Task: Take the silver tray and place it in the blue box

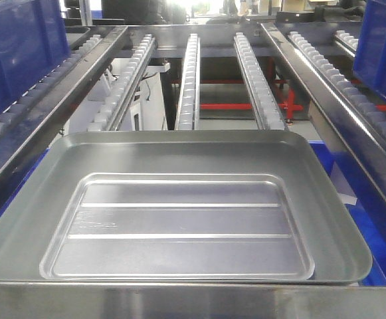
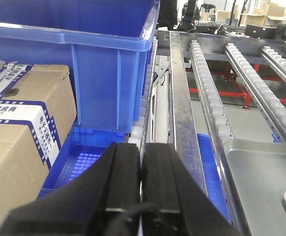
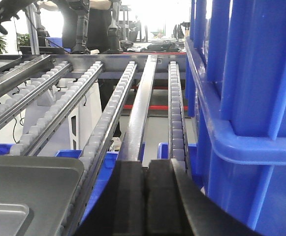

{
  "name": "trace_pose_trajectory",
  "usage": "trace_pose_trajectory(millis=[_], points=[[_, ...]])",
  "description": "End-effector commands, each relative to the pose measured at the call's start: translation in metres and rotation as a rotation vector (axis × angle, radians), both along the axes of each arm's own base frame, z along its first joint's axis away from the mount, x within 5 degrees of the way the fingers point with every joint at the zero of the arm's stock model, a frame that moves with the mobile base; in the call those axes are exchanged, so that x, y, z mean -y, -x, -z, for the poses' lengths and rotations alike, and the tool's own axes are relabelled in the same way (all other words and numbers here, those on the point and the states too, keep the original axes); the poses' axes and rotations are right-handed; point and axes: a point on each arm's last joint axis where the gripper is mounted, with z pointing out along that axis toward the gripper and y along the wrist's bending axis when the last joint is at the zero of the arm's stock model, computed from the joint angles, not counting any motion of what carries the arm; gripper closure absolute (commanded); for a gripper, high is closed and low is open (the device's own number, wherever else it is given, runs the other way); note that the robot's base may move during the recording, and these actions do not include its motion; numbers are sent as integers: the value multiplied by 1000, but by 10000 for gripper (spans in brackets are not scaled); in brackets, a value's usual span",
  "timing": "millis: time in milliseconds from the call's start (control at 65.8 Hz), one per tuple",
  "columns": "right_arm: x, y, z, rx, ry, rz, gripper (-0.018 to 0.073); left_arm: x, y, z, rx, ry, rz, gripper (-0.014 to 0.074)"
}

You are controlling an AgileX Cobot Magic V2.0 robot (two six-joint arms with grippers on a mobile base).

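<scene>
Left gripper (image 2: pixel 142 150): seen clenched at the bottom centre of the left wrist view, with nothing gripped.
Right gripper (image 3: pixel 145 167): seen clenched at the bottom centre of the right wrist view, with nothing gripped.
Silver tray (image 1: pixel 179 219): laid flat across the lower centre of the front view, touched by neither gripper.
Blue box (image 1: pixel 364 226): glimpsed beneath the tray, at the lower right.
Roller rails (image 1: pixel 189 80): seen beyond the tray, toward the top centre.
Cartons (image 2: pixel 19 123): stacked at the left of the left wrist view, beside a blue crate (image 2: pixel 98 64).
</scene>
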Motion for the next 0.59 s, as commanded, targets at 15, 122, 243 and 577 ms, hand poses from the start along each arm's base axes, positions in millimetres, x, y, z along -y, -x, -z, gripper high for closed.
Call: trace_pose_trajectory(millis=[15,122,243,577], points=[[0,5,-16,132,12,0,503,0,1,-3,89,10,1,604],[0,5,-16,132,12,0,503,0,1,-3,89,10,1,604],[0,5,-16,132,12,0,503,0,1,-3,89,10,1,604],[0,5,-16,132,12,0,503,0,1,-3,89,10,1,604]])
